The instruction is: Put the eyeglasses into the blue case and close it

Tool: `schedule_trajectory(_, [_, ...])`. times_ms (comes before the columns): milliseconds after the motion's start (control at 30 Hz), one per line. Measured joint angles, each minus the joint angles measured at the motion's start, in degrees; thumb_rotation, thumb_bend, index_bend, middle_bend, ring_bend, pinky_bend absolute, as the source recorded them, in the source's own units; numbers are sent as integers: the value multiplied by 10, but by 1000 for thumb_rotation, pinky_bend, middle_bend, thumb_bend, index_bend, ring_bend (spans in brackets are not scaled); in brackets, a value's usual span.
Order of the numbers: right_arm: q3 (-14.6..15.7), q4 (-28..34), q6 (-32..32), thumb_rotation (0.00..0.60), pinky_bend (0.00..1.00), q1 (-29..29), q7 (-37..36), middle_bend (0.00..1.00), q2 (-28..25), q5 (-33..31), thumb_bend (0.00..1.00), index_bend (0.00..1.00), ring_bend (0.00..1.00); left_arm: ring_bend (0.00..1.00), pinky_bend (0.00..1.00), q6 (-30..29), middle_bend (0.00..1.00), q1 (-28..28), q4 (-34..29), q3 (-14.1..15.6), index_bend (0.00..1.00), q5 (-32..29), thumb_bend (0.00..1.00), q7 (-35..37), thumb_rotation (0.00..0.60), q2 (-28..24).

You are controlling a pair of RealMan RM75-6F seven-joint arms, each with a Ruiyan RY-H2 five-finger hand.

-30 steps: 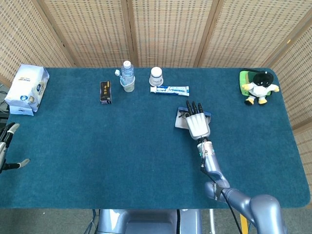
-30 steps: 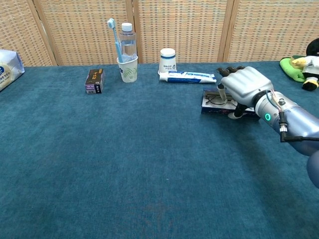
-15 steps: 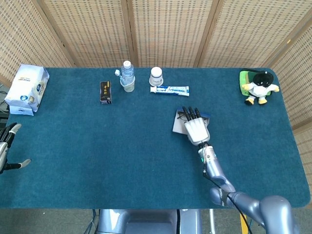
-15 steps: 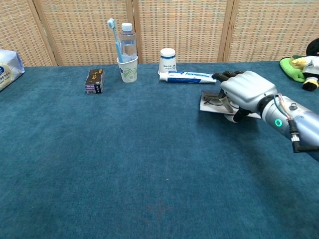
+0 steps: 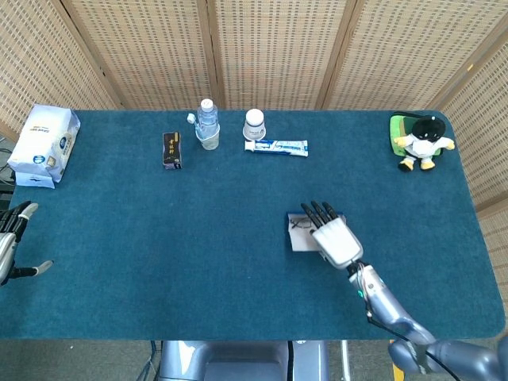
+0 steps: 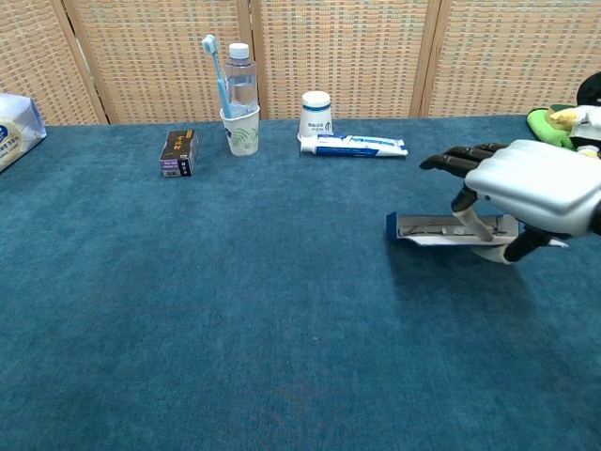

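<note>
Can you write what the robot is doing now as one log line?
right hand: holding blue case | eyeglasses: inside | case: open | left hand: idle

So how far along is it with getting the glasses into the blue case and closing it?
Partly done: the eyeglasses lie on the pale lining of the open blue case. In hand: the right robot hand is over the case's right part with fingers on it, though a firm grip can't be confirmed. Left: closing it, since no lid is folded over. The left robot hand waits at the table edge.
</note>
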State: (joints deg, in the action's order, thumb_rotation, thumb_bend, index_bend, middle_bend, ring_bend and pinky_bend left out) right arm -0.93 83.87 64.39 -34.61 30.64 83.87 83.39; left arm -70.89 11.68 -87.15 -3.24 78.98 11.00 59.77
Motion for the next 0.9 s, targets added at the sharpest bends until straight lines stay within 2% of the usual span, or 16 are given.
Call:
schedule_trajectory(100, [26, 59, -2, 600, 129, 10, 15, 59, -45, 20, 453, 692, 0, 0, 0, 1, 0, 1, 0, 0, 0, -1, 0, -2, 600, 0])
schedule_trajectory(233, [41, 87, -15, 600, 129, 15, 41, 63, -64, 30, 454, 692, 0, 0, 0, 1, 0, 1, -1, 0, 0, -2, 0, -4, 600, 1])
schedule_trajectory(533, [23, 97, -56, 600, 129, 2, 117, 66, -65, -20, 455, 692, 0, 0, 0, 3, 0, 1, 0, 0, 0, -4, 0, -5, 600, 1])
schedule_trajectory(900, [-1, 130, -117, 600, 129, -44, 277, 66, -67, -167, 466, 692, 0, 0, 0, 3, 0, 1, -2, 1, 0, -4, 0, -8, 600, 1])
